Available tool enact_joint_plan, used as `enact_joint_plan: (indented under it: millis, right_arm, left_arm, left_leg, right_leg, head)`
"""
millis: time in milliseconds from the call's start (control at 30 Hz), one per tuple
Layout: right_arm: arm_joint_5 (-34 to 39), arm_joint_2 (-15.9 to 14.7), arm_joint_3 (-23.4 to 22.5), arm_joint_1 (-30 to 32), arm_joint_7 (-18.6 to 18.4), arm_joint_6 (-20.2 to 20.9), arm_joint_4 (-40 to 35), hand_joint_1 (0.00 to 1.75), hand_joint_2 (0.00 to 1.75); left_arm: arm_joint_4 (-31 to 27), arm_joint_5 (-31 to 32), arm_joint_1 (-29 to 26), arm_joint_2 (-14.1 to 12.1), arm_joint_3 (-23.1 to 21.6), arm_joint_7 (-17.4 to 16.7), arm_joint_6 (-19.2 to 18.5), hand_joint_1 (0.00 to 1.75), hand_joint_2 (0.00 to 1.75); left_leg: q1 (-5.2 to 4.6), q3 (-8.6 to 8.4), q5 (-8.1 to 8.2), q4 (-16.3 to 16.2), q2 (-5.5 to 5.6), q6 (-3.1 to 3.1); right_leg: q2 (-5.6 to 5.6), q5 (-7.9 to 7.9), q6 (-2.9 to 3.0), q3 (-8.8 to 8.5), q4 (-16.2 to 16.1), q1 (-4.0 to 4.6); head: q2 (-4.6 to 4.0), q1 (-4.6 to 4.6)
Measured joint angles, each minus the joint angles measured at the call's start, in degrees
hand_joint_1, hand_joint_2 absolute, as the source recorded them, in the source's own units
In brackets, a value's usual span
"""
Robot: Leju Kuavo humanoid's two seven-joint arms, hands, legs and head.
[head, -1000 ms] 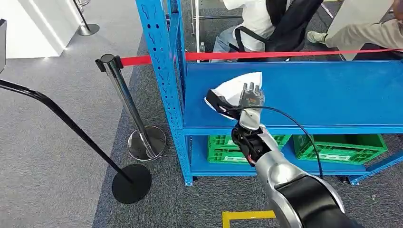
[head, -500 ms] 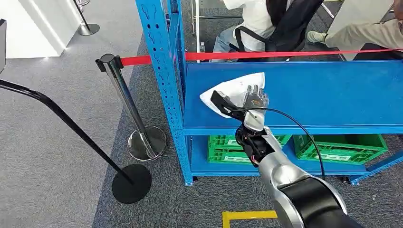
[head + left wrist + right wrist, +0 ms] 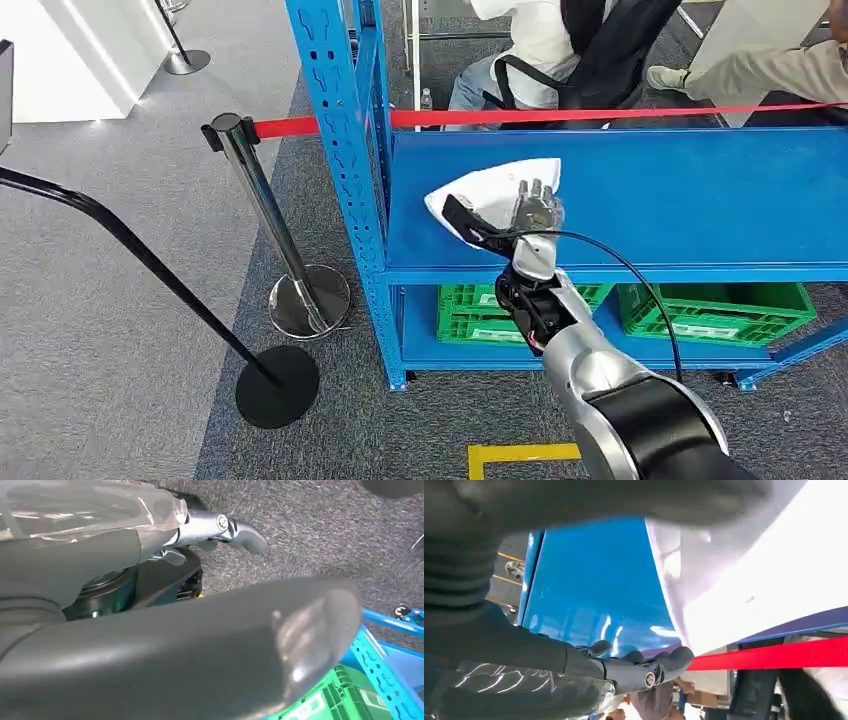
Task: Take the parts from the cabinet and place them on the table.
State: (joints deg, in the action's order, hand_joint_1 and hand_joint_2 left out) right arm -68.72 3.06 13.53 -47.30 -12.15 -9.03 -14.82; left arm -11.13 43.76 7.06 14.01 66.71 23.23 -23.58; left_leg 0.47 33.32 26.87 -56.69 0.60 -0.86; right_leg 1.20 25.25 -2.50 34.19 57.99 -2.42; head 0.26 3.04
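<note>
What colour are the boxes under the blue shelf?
Bright green plastic crates, seen best in the head view.

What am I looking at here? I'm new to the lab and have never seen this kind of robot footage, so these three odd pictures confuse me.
These are three cameras on one two-legged humanoid robot. The wide picture comes from its head, looking forward and down. Its silver right arm reaches up from the bottom edge, and the right hand holds a white plastic-wrapped part over the blue metal shelf of a storage rack. Green plastic crates sit on the lower level. A red barrier belt runs behind the rack, and people sit beyond it.

The other two pictures come from cameras at the wrists, so they look turned and very close. The right wrist view shows the dark fingers beside the white part against the blue shelf. The left wrist view shows the left hand, holding nothing, above grey carpet.
</note>
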Motion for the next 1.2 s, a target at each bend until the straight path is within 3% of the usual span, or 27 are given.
enact_joint_plan:
  millis: [933, 1200]
  right_arm:
    - [-1.6, 0.0, -3.6, -2.0, -0.8, 0.1, -0.1, 0.00, 1.75]
    - [-1.2, 1.8, -4.4, 2.1, -0.4, 0.8, -0.1, 0.00, 1.75]
  left_arm:
    - [0.0, 0.5, 0.0, 0.0, 0.0, 0.1, 0.0, 0.00, 0.00]
    - [0.0, 0.6, 0.0, 0.3, 0.0, 0.0, 0.1, 0.00, 0.00]
  left_leg:
    - [0.00, 0.00, -0.01, 0.0, 0.03, 0.01]
    - [0.00, 0.00, -0.01, 0.0, 0.03, 0.01]
  right_leg:
    - [-0.04, 0.00, 0.00, 0.01, 0.0, 0.00]
    - [-0.04, 0.01, -0.01, 0.01, 0.0, 0.00]
  head:
    - [0.00, 0.00]
    - [0.00, 0.00]
